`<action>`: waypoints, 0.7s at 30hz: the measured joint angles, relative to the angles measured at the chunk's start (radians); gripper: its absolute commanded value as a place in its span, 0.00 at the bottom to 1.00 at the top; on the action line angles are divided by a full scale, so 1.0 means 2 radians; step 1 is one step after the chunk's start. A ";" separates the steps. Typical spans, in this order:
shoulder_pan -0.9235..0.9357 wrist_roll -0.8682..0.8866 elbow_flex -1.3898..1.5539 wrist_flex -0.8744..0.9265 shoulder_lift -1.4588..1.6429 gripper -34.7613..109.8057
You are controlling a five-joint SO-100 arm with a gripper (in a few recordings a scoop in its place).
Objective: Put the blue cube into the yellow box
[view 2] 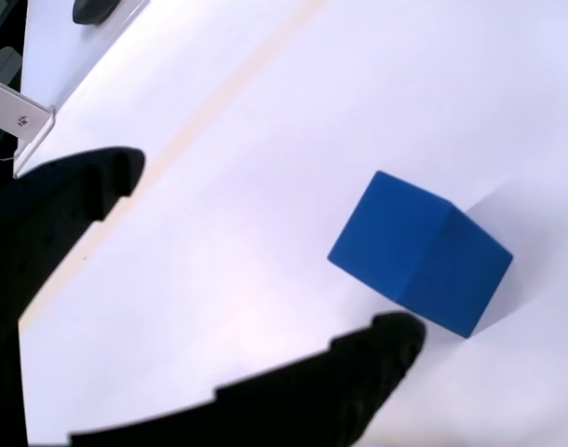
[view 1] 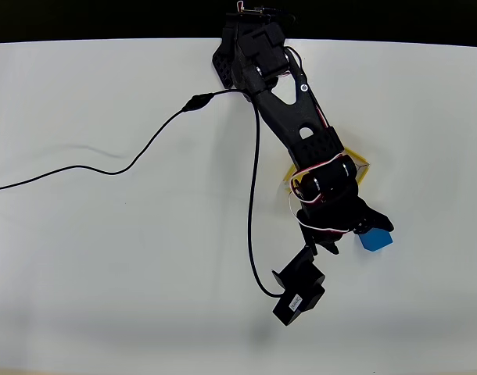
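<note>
The blue cube [view 1: 376,239] rests on the white table at the right of the overhead view. My black gripper [view 1: 354,234] is right beside it, open, with one finger over the cube's upper edge. In the wrist view the cube [view 2: 419,251] lies on the table just past the lower fingertip [view 2: 386,345], and the gripper [view 2: 270,247] stands wide open with nothing between its fingers. The yellow box [view 1: 364,168] lies under my forearm; only its yellow corners stick out on either side.
A black cable [view 1: 105,168] runs from the arm's base across the left of the table, and another loops down to the wrist camera [view 1: 299,291]. The table's far edge [view 1: 105,41] meets a dark background. White table surface spreads to the left and below.
</note>
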 measured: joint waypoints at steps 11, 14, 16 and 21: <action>-0.020 0.010 -0.034 -0.025 -0.106 0.59; -0.030 0.017 -0.044 -0.028 -0.133 0.59; -0.035 0.021 -0.053 -0.029 -0.151 0.59; -0.046 0.028 -0.081 -0.044 -0.188 0.59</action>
